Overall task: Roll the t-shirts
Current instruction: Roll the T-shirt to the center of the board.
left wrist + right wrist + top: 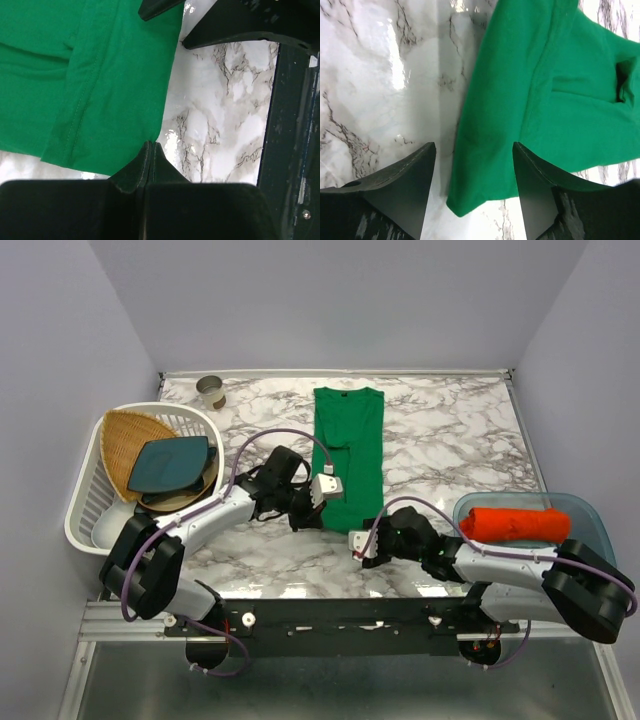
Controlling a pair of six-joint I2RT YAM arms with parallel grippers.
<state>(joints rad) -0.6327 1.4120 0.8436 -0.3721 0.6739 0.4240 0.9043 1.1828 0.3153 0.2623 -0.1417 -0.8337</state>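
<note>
Green t-shirt folded to a strip mid-frame, long axis top-to-bottom, hem nearest both arms. Right gripper: jaws apart, straddling the hem's lower-right corner. Left gripper: tips together at the lower-left corner, seemingly gripping it. Roll should run up-frame.

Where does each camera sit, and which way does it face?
Top external: above, behind the arms, facing down at the marble table; both arms show.
Left wrist: on the left arm, facing down; shut left claw shows.
Right wrist: on the right arm, facing down; open right claw shows.
Shared: all three see the green t-shirt's near edge.
</note>
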